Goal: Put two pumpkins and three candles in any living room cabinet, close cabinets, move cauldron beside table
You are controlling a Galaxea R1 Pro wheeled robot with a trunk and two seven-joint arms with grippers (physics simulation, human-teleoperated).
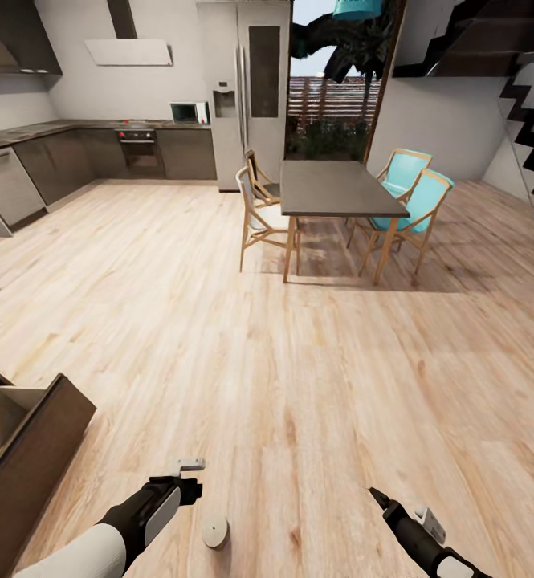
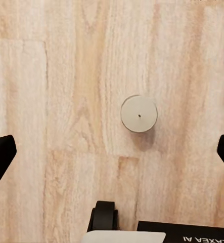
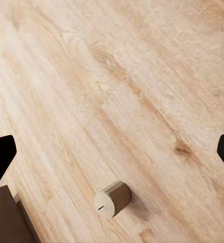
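Candle (image 1: 215, 531) upright on bare floor (image 1: 315, 385); both grippers spread wide, empty.

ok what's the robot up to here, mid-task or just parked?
Mid-task, it looks like. One candle stands upright on the wood floor between the two arms, nearer the left gripper, which hangs over it with fingers spread wide and nothing in them. The right gripper is also open and empty, off to the side. A drawer of the dark brown cabinet stands open on the robot's left. My guess is that the left arm grabs the candle next.
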